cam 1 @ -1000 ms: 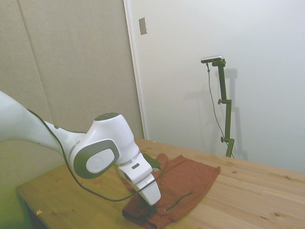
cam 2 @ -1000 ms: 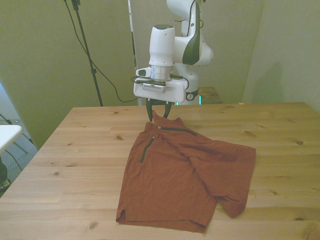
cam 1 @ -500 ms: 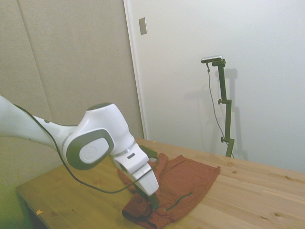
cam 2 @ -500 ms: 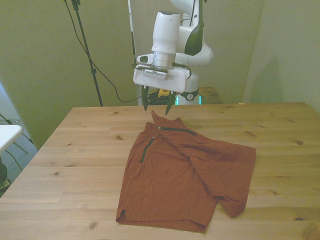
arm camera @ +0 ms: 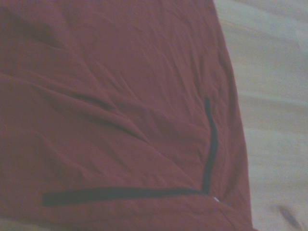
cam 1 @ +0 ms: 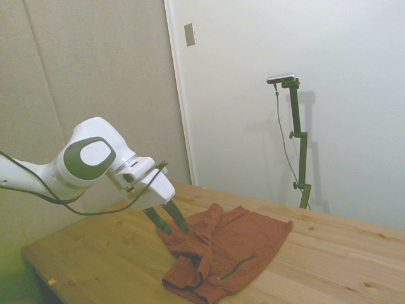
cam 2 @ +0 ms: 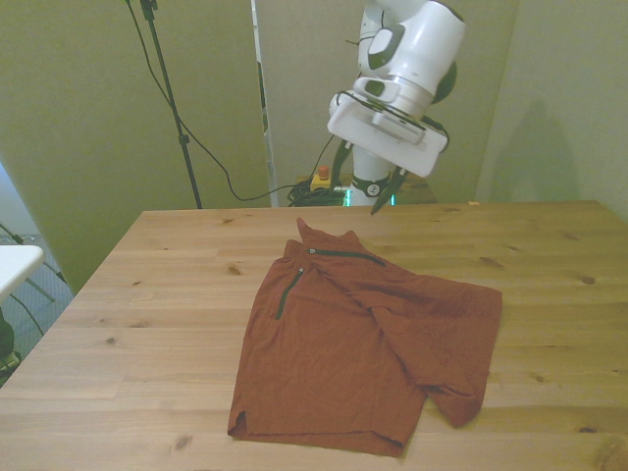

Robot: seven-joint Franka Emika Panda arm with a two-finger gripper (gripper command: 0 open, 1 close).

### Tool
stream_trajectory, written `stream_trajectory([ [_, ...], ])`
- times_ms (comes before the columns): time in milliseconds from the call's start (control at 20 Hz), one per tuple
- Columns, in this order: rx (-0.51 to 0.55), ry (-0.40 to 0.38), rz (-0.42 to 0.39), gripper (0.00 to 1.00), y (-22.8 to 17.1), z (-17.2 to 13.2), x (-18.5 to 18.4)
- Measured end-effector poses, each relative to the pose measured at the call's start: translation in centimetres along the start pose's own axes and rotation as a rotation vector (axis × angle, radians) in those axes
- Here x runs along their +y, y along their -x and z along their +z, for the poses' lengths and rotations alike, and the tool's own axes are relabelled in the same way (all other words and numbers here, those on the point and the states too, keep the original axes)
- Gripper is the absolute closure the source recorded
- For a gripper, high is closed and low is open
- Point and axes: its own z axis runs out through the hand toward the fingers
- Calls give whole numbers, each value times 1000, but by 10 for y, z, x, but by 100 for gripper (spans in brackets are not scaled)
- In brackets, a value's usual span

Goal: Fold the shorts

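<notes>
We saw the shorts (cam 2: 363,343) lying flat on the wooden table (cam 2: 147,294), a little toward the front view's right of the table's middle. Their long axis ran from the far edge toward the near edge, with the waistband at the far end and the leg hems toward the near edge. One leg lay folded across the other, and a small flap of waistband stood up at the far corner. Two thin dark lines met at a corner near that end, clear in the wrist view (arm camera: 209,144).

Nothing else lay on the table around the garment. Behind the table's far edge a black cable (cam 2: 196,137) hung down before the wall.

The arm (cam 1: 82,164) was held above the table, clear of the cloth. The gripper (cam 1: 166,219) tilted, its fingers (cam 1: 177,216) angled down toward the waistband end of the shorts (cam 1: 234,250) but not touching it. The two fingers stood apart, with nothing between them.
</notes>
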Motion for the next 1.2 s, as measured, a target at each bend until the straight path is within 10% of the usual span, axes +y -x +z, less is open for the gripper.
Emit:
stream_trajectory([
  [400,163,-21,-353,0,88,3,-152],
  [1150,151,-8,-409,0,103,28,-190],
  [1200,150,-7,-404,100,100,30,-191],
])
